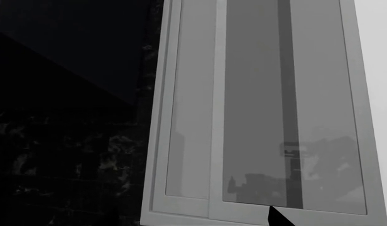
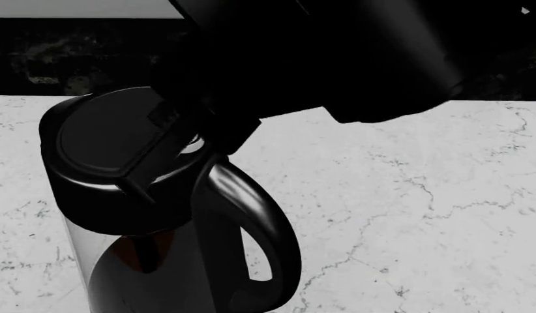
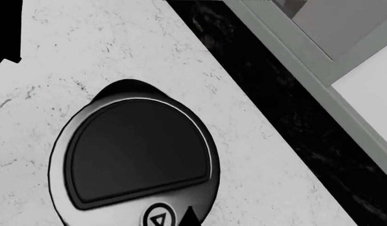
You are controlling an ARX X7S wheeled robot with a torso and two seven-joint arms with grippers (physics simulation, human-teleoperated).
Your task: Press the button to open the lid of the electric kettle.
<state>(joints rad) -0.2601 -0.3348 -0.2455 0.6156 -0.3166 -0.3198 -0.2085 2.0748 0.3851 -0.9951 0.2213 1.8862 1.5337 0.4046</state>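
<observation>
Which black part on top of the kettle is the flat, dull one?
The lid: a flat, matte panel. The shiny collar rings it, and the handle curves down the side.

A white marble bench (image 2: 424,215) veined in grey is seen, bordered at the back by a dark speckled strip. The electric kettle (image 2: 163,215) is carried upright on it.

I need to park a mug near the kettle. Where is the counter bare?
Bare marble counter lies right of the kettle's handle, out to the frame edge, and a narrower strip left of the kettle. Above the lid it is crowded: the right arm hangs over the button.
</observation>
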